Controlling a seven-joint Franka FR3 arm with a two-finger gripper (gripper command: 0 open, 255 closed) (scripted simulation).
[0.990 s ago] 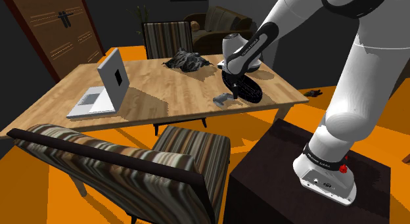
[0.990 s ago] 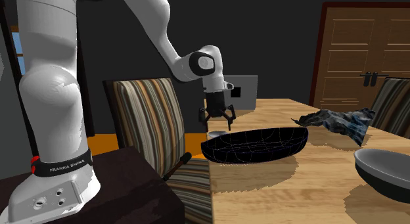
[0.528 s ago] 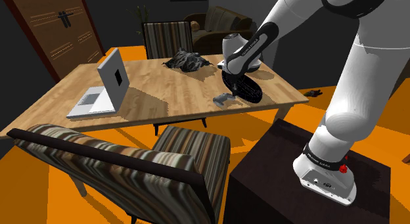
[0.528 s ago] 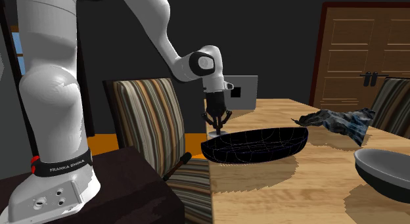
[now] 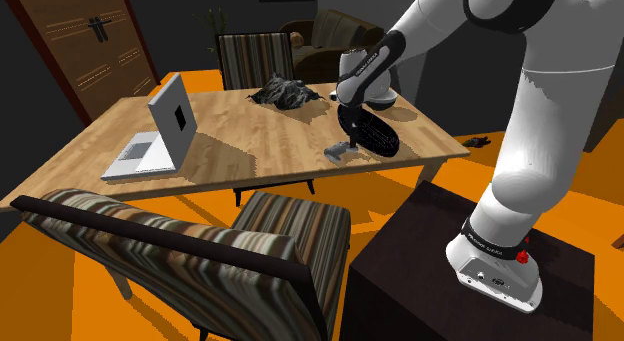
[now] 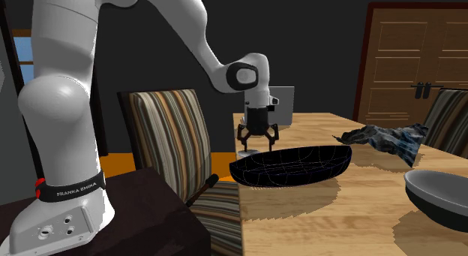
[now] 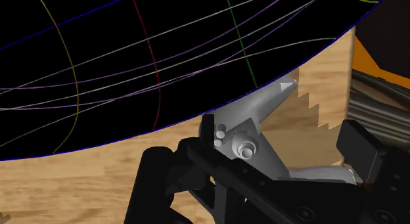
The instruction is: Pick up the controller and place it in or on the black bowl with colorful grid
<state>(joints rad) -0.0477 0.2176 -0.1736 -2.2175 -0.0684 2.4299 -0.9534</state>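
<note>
A pale grey controller [image 5: 340,150] lies on the wooden table beside the rim of the black bowl with coloured grid lines [image 5: 372,134], on the side toward the shoulder view's left. My gripper [image 5: 349,136] hangs straight down over it. From the second exterior view, the gripper [image 6: 256,144] has its fingers spread just above the controller [image 6: 247,152], close to the bowl [image 6: 292,165]. In the wrist view the controller [image 7: 256,140] sits between the parted fingers of the gripper [image 7: 282,134], with the bowl [image 7: 131,58] right behind it.
An open laptop [image 5: 160,129] stands on the table's far end. A dark crumpled cloth [image 5: 283,92] lies behind the bowl. A second grey bowl [image 6: 442,191] sits nearby. Striped chairs [image 5: 200,239] [image 6: 161,134] flank the table edge, and the dark stand [image 5: 450,259] is close by.
The arm's elbow has swung and the hand has shifted toward the bowl. The fingers looked drawn together half a second ago and now stand spread. The controller stays on the table.
</note>
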